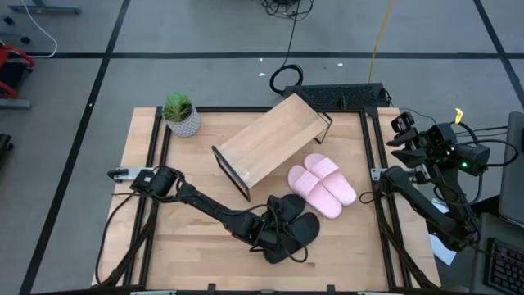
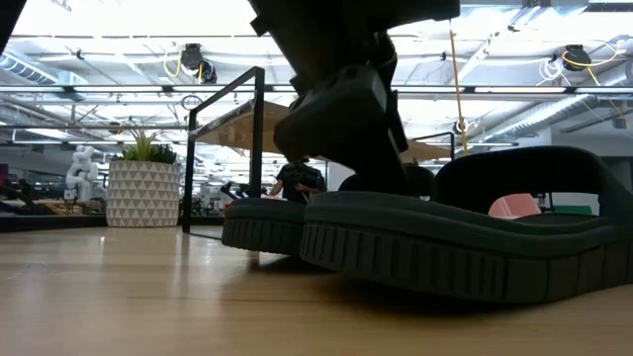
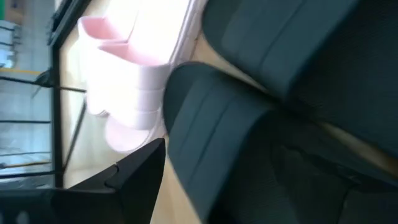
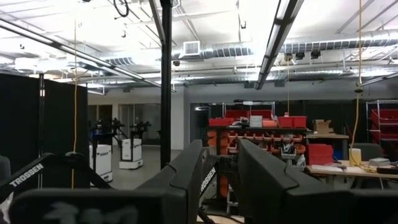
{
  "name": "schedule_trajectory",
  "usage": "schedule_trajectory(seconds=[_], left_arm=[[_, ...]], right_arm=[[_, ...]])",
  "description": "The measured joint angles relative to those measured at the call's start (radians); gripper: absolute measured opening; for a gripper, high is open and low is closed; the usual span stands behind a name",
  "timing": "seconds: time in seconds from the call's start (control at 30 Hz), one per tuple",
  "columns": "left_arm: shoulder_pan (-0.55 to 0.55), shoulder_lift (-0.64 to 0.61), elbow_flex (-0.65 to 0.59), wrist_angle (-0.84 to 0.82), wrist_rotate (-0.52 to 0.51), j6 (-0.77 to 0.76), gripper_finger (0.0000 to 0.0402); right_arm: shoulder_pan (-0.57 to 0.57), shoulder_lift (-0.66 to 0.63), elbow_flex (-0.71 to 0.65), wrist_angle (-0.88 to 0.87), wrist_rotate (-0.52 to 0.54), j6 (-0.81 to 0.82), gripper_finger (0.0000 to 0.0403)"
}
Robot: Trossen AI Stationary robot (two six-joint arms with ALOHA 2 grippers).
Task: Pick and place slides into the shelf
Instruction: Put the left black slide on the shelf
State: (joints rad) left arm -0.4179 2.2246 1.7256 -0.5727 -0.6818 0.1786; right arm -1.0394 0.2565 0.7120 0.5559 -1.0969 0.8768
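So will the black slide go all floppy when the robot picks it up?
Probably not much. The black slide has a thick, chunky sole, so it likely keeps its shape. It looks like foam, so probably light. Its ridged edge should give the left gripper some grip.

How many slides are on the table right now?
4: two pink slides side by side right of the shelf; two black slides in front of it, under the left gripper.

I see a potted plant (image 1: 179, 113) in a white patterned pot, well apart from both jaws, on the table (image 1: 196, 246).
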Motion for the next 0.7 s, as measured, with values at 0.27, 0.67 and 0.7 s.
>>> schedule_trajectory(seconds=[0.27, 0.67, 0.7], left_arm=[[0.027, 0.000, 0.000, -0.013, 0.000, 0.000, 0.0292], [0.034, 0.000, 0.000, -0.009, 0.002, -0.003, 0.0292], [0.034, 0.000, 0.000, -0.008, 0.010, -0.005, 0.0292]], right_arm=[[0.000, 0.000, 0.000, 0.000, 0.000, 0.000, 0.0093], [0.000, 0.000, 0.000, 0.000, 0.000, -0.002, 0.0093], [0.000, 0.000, 0.000, 0.000, 0.000, -0.002, 0.0093]])
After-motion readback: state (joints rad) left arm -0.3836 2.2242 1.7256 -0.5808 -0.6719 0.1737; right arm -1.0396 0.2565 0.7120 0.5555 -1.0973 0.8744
